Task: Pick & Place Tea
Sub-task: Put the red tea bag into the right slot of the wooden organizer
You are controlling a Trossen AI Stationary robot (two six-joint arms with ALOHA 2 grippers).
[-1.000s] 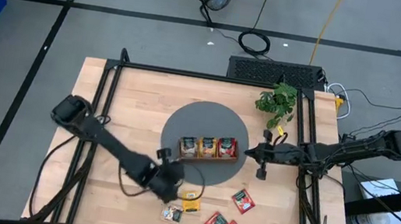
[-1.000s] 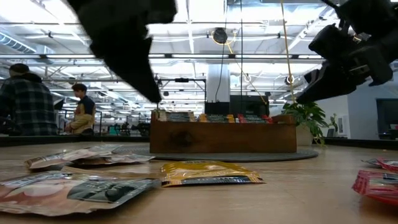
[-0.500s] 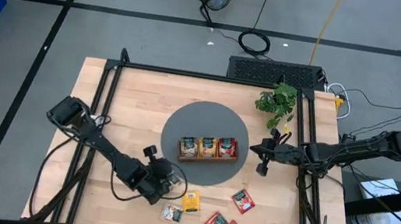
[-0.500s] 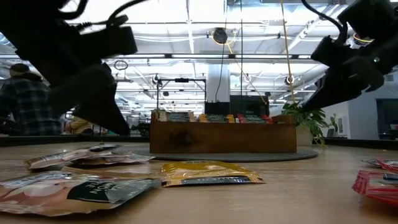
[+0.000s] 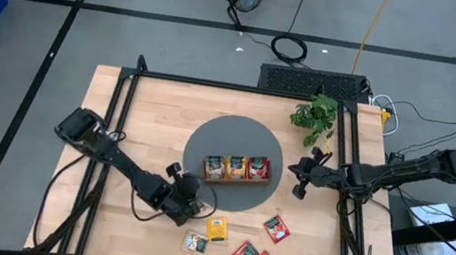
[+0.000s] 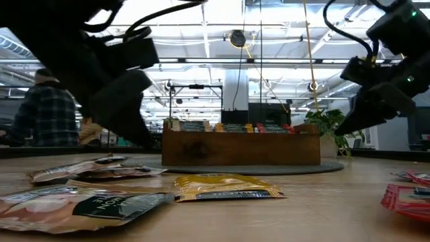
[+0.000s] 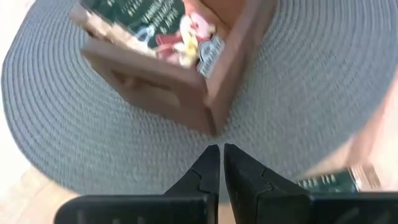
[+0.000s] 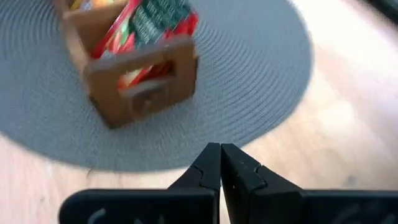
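Note:
Tea sachets stand in the brown wooden tray [image 5: 236, 168] on the round grey mat [image 5: 208, 138]. Loose sachets lie on the table nearer the front: a yellow one [image 5: 216, 229], pale ones [image 5: 195, 244] and red ones [image 5: 276, 229]. My left gripper [image 5: 198, 197] hovers shut over the mat's near left edge, short of the tray's near left corner [image 7: 211, 121], with nothing between its fingers [image 7: 219, 158]. My right gripper [image 5: 294, 169] is shut and hangs off the tray's right end [image 8: 146, 81], just outside the mat.
A potted plant [image 5: 315, 117] stands at the far right of the table. Black frame rails [image 5: 117, 121] run along the left, right and far sides. People show in the room behind the table [image 6: 44, 114].
My left gripper has come down from above the loose sachets and gone toward the tray's near left corner, rolling as it went. My right gripper has sunk a little and turned. Both stay shut. No sachet has moved.

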